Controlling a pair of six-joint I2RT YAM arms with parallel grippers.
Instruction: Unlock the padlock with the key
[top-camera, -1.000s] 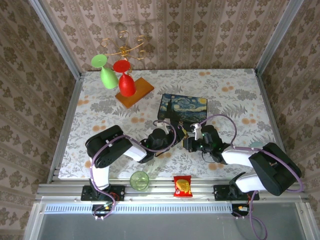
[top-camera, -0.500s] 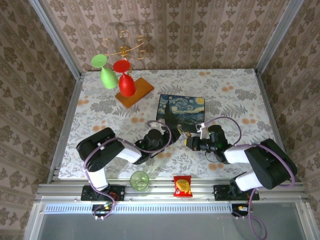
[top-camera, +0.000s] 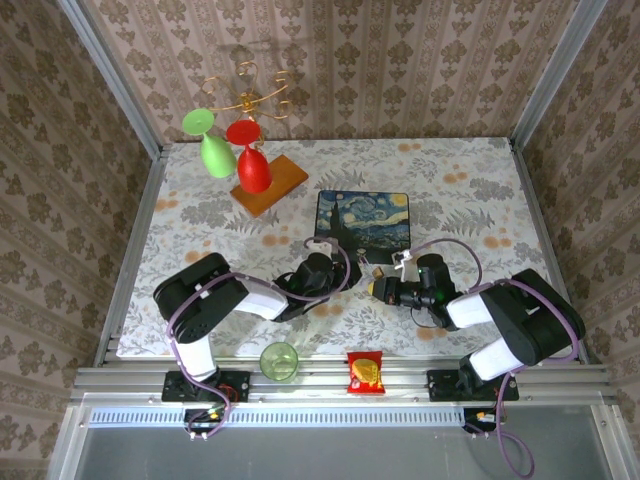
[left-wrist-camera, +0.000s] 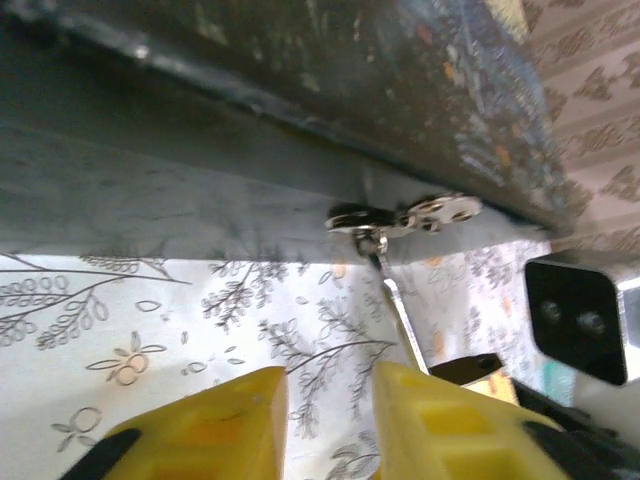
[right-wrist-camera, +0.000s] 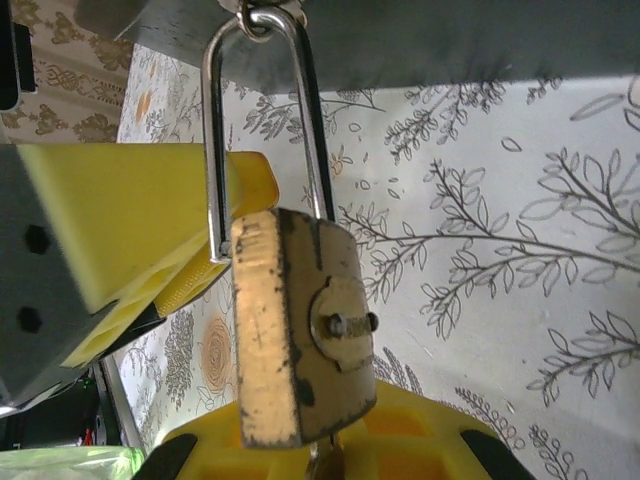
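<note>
Compared with a second ago, the left arm's shoulder sits further left. The painted blue box (top-camera: 362, 215) lies squarer on the floral-clothed bench (top-camera: 470, 190). The right pincer (top-camera: 377, 287) sits nearer the arms' bases, its wrist rolled.

The left pincer (left-wrist-camera: 330, 378) is spread, with nothing between its yellow fingers, and points at the box's silver hasp (left-wrist-camera: 400, 214) just ahead of it. The small brass-yellow padlock (right-wrist-camera: 300, 330) hangs from that hasp by its silver U-shaped shackle (right-wrist-camera: 318, 160), between the two pincers and right at the right pincer's tips. The small dark metal key (right-wrist-camera: 325, 464) pokes from the lock's underside. The right pincer looks pressed together on it, though the lock body hides the contact.

By my judgement the key is seated and the turn looks made, since one shackle leg stands beside the body rather than in it. The shackle is still hooked through the hasp, so at most the release needs confirming.

There is one padlock, one key, one box and two pincers. Well left of the left pincer hang two upturned goblets, one green (top-camera: 212, 148) and one red (top-camera: 250, 162). Behind the pincers, by the bases, are one green cup (top-camera: 279, 360) and one red-and-yellow snack packet (top-camera: 365, 371).
</note>
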